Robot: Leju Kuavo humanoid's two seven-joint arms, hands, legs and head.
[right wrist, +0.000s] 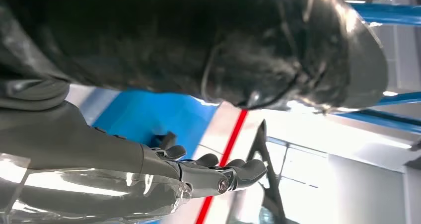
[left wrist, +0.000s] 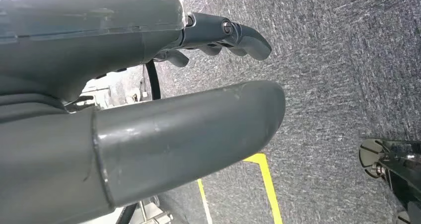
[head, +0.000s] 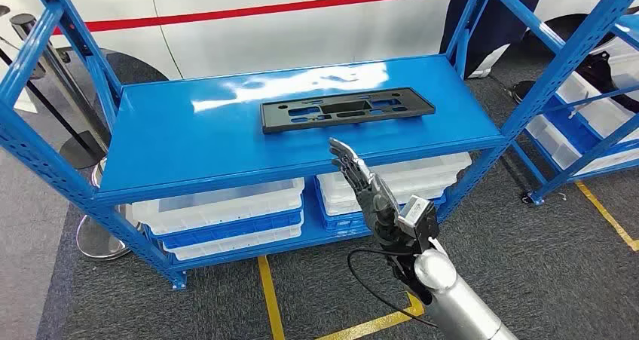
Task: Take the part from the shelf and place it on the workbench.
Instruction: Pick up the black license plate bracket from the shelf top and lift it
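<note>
The part (head: 347, 109) is a long flat black plastic panel with cut-outs, lying across the back middle of the blue shelf board (head: 188, 144). My right hand (head: 369, 193) is raised in front of the shelf's front edge, just short of the part, fingers stretched forward and holding nothing. In the right wrist view, the right hand (right wrist: 149, 164) has its fingers extended towards the blue board. My left hand (left wrist: 149, 95) hangs over grey carpet, its thumb straight and its fingers loosely apart, with nothing in it.
White bins (head: 226, 208) fill the lower shelf level. A second blue rack (head: 588, 91) with bins stands at the right. A person in dark trousers (head: 482, 16) stands behind the shelf by a white vehicle (head: 264, 8). Yellow lines (head: 267, 295) mark the floor.
</note>
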